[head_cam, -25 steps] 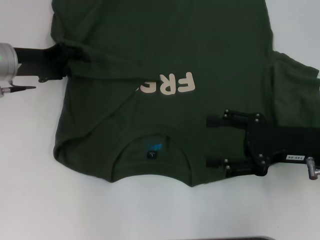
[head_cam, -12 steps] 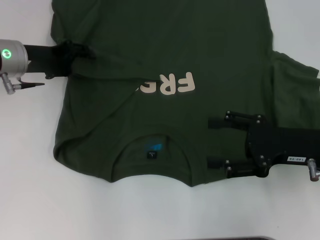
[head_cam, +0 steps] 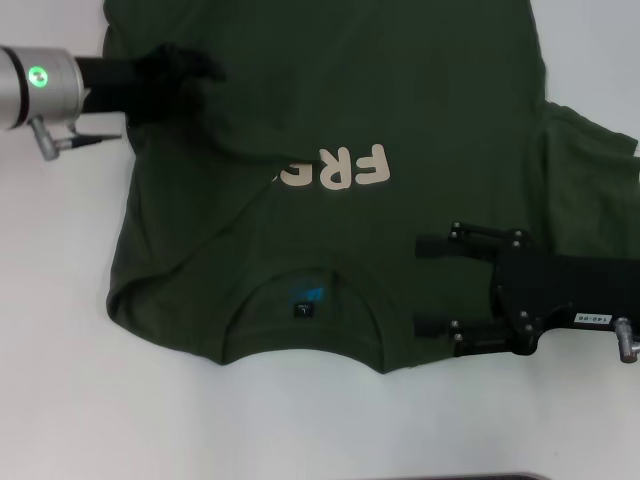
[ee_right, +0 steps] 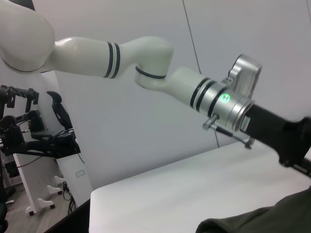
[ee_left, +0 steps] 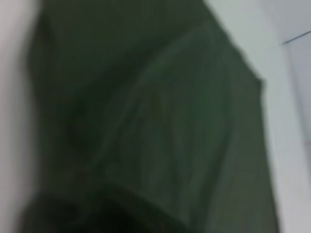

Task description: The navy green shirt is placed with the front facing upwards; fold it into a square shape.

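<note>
The navy green shirt point(head_cam: 330, 90) lies flat on the white table point(head_cam: 60, 300), front up, collar and blue neck label point(head_cam: 306, 297) nearest me. Its left side is folded inward over the end of the cream lettering point(head_cam: 345, 168). My left gripper point(head_cam: 190, 68) hovers over the shirt's far left part, part open at a raised bunch of that fabric. The left wrist view is filled with close, blurred green shirt cloth point(ee_left: 160, 121). Over the right shoulder area my right gripper point(head_cam: 432, 284) stands open, fingers spread, holding nothing.
Bare white table surrounds the shirt on the left and near sides. The right sleeve point(head_cam: 590, 160) spreads toward the right edge. The right wrist view shows my left arm point(ee_right: 160, 73) above the table and lab equipment point(ee_right: 29, 131) in the background.
My left gripper has moved from the shirt's left edge farther away and inward over the shirt, leaving the fabric in place. The right gripper has stayed in place.
</note>
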`<state>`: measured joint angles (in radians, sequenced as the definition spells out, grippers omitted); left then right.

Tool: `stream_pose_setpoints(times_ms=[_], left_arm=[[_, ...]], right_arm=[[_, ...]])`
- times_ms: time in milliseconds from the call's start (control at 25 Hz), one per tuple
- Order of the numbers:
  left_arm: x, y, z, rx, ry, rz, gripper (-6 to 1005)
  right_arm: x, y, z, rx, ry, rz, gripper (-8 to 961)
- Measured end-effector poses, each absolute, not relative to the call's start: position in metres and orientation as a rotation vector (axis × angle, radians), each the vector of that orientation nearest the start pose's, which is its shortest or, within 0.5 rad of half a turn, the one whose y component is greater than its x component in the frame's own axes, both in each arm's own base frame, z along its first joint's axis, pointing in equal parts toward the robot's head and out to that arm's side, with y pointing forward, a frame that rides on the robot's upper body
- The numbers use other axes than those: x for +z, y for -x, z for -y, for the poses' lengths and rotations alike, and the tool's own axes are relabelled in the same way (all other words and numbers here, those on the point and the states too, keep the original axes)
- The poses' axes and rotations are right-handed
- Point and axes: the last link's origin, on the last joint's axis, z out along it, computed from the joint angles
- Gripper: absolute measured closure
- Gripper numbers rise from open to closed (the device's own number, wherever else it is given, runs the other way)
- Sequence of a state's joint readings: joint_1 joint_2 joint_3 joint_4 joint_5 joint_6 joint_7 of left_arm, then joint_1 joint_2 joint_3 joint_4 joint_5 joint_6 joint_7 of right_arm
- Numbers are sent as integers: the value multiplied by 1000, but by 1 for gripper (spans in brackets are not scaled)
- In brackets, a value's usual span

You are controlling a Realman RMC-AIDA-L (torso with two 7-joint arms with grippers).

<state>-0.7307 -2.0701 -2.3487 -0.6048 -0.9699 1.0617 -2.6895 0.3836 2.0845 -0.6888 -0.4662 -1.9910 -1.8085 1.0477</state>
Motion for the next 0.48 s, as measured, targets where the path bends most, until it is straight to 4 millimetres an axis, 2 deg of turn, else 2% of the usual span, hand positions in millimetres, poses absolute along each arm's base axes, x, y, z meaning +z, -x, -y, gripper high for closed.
stream_pose_setpoints(times_ms=[320,480], left_arm=[[-5,225,-423,966,-2315,-2329,416],[-1,230,-421,961,-2304,-2332,417]], right_arm=[[-27,-284,-240,995,2844,-488,46],[-27,-285,-240,989,2842,-488,46]])
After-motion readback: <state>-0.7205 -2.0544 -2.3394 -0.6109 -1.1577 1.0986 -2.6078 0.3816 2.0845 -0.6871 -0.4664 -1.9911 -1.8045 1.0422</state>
